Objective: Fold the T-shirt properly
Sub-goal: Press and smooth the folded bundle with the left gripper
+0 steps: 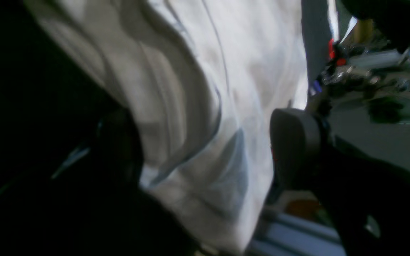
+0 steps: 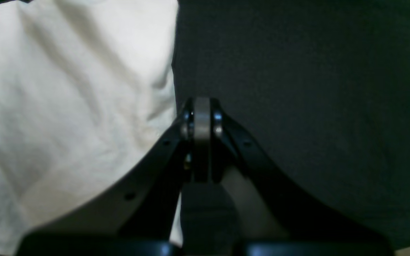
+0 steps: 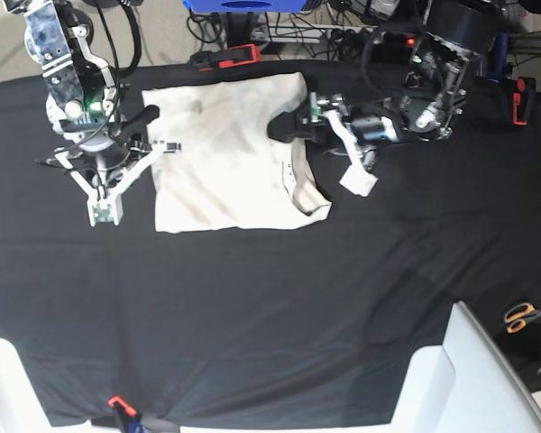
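creased T-shirt (image 1: 205, 106), left claw (image 1: 205, 149) spread

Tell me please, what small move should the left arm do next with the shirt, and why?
Probably close the left gripper on the edge of the T-shirt. Its jaws stand open with cloth between them, so nothing is held, and the shirt already lies partly folded on the black tablecloth. The right gripper is shut on nothing, beside the shirt's other edge.

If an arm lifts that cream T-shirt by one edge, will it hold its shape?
Probably not. The T-shirt lies in soft wrinkles and folds, so it would likely droop and unfold. It looks thin, so probably light. On the black tablecloth a push would likely bunch it rather than slide it.
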Tool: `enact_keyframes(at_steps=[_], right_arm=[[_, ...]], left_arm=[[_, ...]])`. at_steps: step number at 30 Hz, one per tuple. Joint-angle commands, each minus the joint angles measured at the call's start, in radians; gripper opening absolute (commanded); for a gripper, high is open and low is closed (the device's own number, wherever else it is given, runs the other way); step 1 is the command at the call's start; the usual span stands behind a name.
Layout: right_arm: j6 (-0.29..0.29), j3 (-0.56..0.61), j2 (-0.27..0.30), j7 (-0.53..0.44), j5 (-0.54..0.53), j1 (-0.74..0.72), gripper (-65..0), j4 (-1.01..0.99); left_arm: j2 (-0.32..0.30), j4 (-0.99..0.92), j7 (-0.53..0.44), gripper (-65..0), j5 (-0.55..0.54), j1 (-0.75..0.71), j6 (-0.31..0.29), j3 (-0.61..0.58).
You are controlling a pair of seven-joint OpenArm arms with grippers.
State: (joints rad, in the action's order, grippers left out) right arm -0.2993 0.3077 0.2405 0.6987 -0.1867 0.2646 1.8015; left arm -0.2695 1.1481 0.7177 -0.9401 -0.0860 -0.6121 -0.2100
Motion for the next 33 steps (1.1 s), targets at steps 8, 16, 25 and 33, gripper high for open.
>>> enact_keyframes(at_steps=[8,16,25,33], right_arm=[[-0.002,-0.003,0.003,-0.021,0.006,-0.009,-64.4,0.016],[-0.002,-0.006,0.004,-0.021,0.006,-0.009,-64.4,0.016],[-0.002,-0.009,0.006,-0.021,0.006,-0.009,-64.4,0.014],[-0.002,-0.025,0.006,-0.021,0.006,-0.011,-64.4,0.014]], left_arm=[[0.105,-0.006,0.035,-9.4,0.235,0.033,0.018,-0.065],[0.161,-0.15,0.027,-10.2,0.237,0.088,0.018,-0.116],[0.163,-0.207,-0.022,-59.9,0.241,0.107,0.018,-0.124],[0.151,-0.175,-0.014,-65.0,0.241,0.15,0.024,-0.127]])
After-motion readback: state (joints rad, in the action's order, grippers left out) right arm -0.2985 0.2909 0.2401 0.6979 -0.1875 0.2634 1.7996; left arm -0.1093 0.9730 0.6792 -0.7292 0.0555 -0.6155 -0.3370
